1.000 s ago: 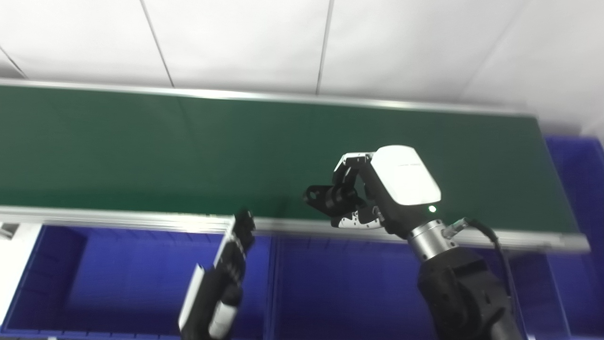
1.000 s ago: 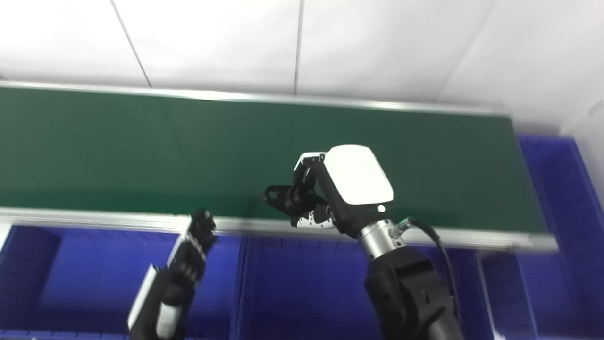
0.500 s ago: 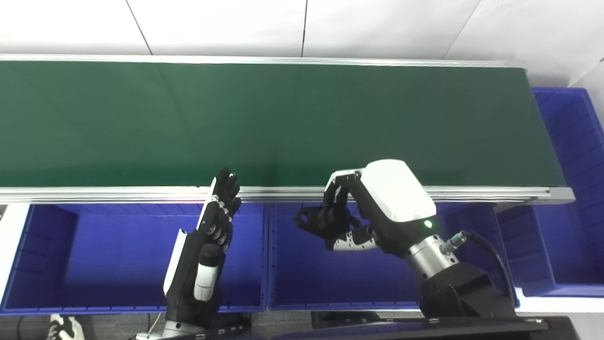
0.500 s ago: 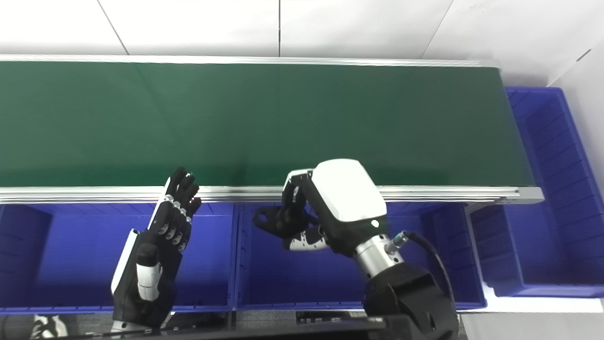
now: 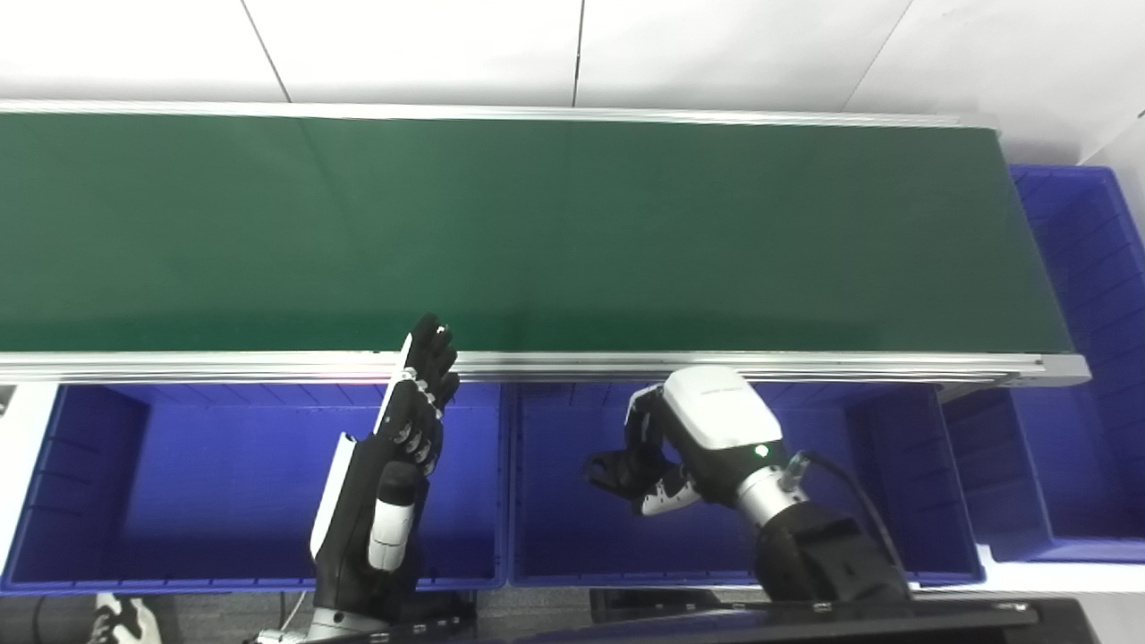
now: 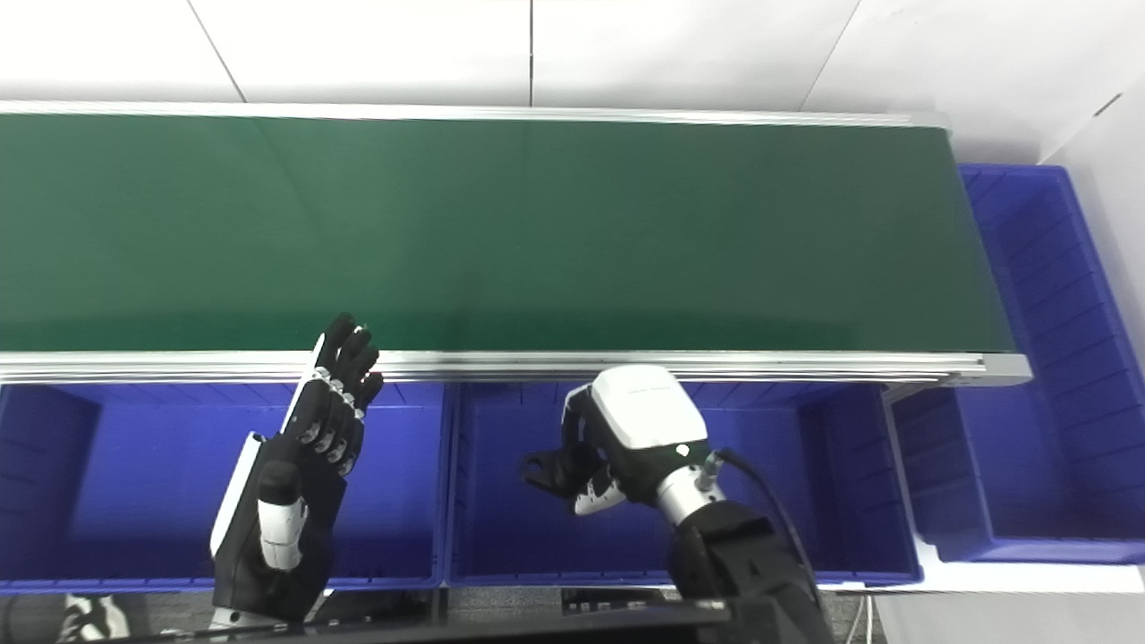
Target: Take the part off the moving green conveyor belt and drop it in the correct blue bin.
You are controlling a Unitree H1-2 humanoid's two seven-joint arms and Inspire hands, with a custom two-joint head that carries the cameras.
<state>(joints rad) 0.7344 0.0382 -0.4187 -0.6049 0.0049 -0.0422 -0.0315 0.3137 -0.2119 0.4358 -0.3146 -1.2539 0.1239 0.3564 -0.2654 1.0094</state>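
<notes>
The green conveyor belt (image 5: pixel 537 233) ran across most of the width of both views, bounded by a metal rail (image 5: pixel 555 365) along its near edge, and carried nothing on its visible surface. Behind it stood a white panelled wall (image 5: pixel 572 45). Below the rail sat a row of blue bins: the left bin (image 5: pixel 89 501), the middle bin (image 5: pixel 555 546) and, at the belt's right end, a further right bin (image 5: pixel 1100 268) that extended up alongside the belt.

The right arm (image 5: pixel 814 555) entered from the bottom edge and reached into the space above the middle bin. The right hand (image 5: pixel 689 443), white-backed with a small green light lit near the wrist, was held low within that bin's outline, its fingers curled round a small black part (image 5: pixel 613 470). The part projected to the left of the hand and showed what looked like a ring-shaped end, though it was dark and too small for the shape to be settled. Whether the part touched the bin floor could not be told.

The left hand (image 5: pixel 407 438) stood over the right portion of the left bin, just beside the wall it shares with the middle bin, fingers extended and held close together, pointing toward the belt, with their tips overlapping the rail. It held nothing
</notes>
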